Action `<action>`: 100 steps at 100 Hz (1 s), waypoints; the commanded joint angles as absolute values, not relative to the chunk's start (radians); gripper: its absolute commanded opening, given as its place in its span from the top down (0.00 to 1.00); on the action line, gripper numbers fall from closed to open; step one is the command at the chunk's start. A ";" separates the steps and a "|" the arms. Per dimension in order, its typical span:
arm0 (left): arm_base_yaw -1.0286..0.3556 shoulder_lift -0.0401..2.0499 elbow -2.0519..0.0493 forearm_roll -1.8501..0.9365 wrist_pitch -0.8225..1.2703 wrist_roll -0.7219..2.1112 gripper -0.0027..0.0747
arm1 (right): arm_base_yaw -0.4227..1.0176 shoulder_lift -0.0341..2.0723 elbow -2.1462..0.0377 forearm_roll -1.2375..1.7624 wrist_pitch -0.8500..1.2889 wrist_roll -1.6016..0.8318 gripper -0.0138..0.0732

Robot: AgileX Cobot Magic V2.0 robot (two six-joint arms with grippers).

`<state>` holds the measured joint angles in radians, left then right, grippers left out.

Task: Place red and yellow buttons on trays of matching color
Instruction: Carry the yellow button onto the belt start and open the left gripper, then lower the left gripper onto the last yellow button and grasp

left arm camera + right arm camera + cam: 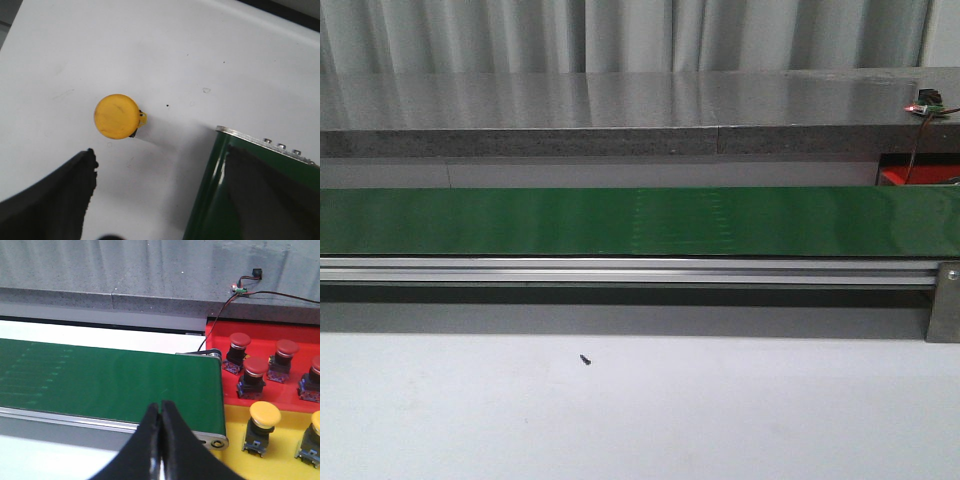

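hanging with left gripper (155,200) spread wide and empty, hovering above a yellow button (116,116) lying on the white table (200,45), just beside the end of the green belt (215,200). keeping right gripper (160,440) pressed closed on nothing over that belt. showing red buttons (256,367) sitting on the red tray (295,335) and yellow ones (264,413) on the yellow tray (280,465). seemingly leaving at least the lone yellow button to collect.

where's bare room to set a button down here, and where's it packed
Free: the green belt, bare end to end between the grey ledge and its metal rail; also the white table in front of the rail. Crowded: the red tray and yellow tray past the belt's end, both dotted with standing buttons.
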<state>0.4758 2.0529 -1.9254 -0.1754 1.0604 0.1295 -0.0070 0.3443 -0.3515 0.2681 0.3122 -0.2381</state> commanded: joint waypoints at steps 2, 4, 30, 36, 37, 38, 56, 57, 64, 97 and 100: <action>0.490 2.012 -1.959 -0.178 0.997 0.118 0.29 | -0.007 0.349 -0.377 0.276 0.239 -0.240 0.98; 0.494 2.016 -1.959 -0.178 0.995 0.116 0.29 | -0.007 0.349 -0.377 0.276 0.239 -0.240 0.98; 0.523 2.088 -1.959 -0.181 0.981 0.112 0.30 | -0.007 0.349 -0.377 0.276 0.241 -0.240 0.98; 0.523 2.104 -1.959 -0.183 0.962 0.112 0.30 | -0.007 0.349 -0.377 0.276 0.242 -0.240 0.98; 0.523 2.107 -1.959 -0.183 0.956 0.112 0.30 | -0.007 0.349 -0.377 0.276 0.242 -0.240 0.98; 0.523 2.111 -1.959 -0.186 0.954 0.112 0.30 | -0.007 0.349 -0.377 0.276 0.242 -0.240 0.98; 0.523 2.151 -1.959 -0.213 0.886 0.112 0.30 | -0.007 0.349 -0.377 0.276 0.243 -0.240 0.98; 0.523 2.156 -1.959 -0.216 0.883 0.112 0.30 | -0.007 0.349 -0.377 0.276 0.243 -0.240 0.98; 0.523 2.167 -1.959 -0.216 0.855 0.114 0.30 | -0.007 0.349 -0.377 0.276 0.245 -0.240 0.98; 0.523 2.231 -1.959 -0.219 0.801 0.114 0.30 | -0.007 0.349 -0.377 0.276 0.246 -0.240 0.98; 0.523 2.235 -1.959 -0.220 0.799 0.114 0.32 | -0.007 0.349 -0.377 0.276 0.246 -0.240 0.98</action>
